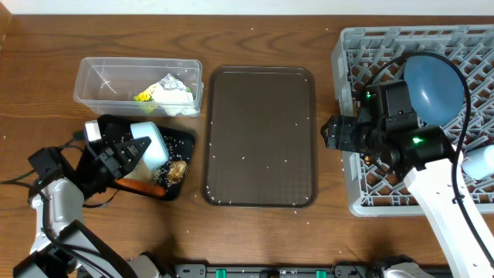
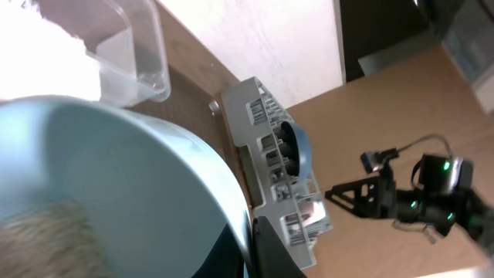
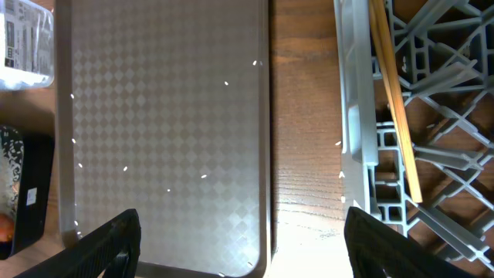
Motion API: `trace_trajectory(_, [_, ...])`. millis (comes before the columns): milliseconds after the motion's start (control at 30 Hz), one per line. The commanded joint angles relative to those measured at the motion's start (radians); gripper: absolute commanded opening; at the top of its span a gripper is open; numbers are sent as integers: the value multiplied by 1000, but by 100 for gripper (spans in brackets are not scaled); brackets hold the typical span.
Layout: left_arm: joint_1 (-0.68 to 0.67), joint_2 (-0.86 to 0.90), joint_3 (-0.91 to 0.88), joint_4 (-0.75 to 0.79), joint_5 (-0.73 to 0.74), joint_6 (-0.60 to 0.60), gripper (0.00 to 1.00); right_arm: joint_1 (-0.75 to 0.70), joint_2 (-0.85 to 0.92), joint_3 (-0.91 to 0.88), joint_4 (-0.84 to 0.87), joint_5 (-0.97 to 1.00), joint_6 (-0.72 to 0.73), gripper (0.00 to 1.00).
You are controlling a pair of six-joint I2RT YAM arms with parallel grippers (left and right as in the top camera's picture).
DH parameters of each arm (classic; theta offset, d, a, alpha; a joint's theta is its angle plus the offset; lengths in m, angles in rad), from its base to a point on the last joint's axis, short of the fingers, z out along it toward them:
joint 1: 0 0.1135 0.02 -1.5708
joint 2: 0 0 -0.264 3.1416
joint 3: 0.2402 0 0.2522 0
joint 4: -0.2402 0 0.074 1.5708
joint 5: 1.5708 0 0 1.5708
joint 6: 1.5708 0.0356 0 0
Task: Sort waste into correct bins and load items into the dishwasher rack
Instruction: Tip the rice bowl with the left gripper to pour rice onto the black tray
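My left gripper (image 1: 130,153) is shut on the rim of the white bowl (image 1: 153,140) and holds it tilted over the black tray (image 1: 171,191). The bowl's pale blue outside fills the lower left of the left wrist view (image 2: 116,193). The tray holds an orange carrot (image 1: 140,185), a brown food lump (image 1: 177,171) and rice. The clear tub (image 1: 100,77) holds crumpled tissue (image 1: 176,91) and a wrapper (image 1: 143,96). My right gripper (image 1: 332,133) is open and empty (image 3: 247,247), between the serving tray and the grey rack (image 1: 363,202). The rack holds the blue plate (image 1: 432,86) and chopsticks (image 3: 394,100).
The brown serving tray (image 1: 258,81) lies in the middle with loose rice grains (image 1: 243,160) scattered on it. A pale cup-like object (image 1: 480,162) sits at the rack's right edge. Bare wood shows along the table's front and back.
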Motion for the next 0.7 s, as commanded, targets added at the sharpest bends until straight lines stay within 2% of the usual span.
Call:
trace_trajectory(0, [5,16,-1,-16,41,138,6,-10,-5,5,3,6,-16,78])
trace_trajectory(133, [5,21,-1,-39,41,151,6,-10,-5,5,-10,6,-16,78])
trace_trajectory(200, [5,23,-1,-29,7,211,6,-10,-5,5,-18,6,-16,78])
trace_trajectory(233, [5,27,-1,-18,12,201,6,-10,-5,5,-19,6,-16,78])
trace_trajectory(300, [3,27,2,-28,41,87,6,-10,-5,5,-17,6,-16,78])
trace_trajectory(400, [1,25,-3,-26,27,164,6,-10,-5,5,-17,6,-16,77])
trace_trajectory(567, [2,25,-3,-43,38,122,6,-10,-5,5,-18,6,-16,78])
trace_trajectory(667, [2,25,-3,-49,-10,85,6,-10,-5,5,-18,6,-16,78])
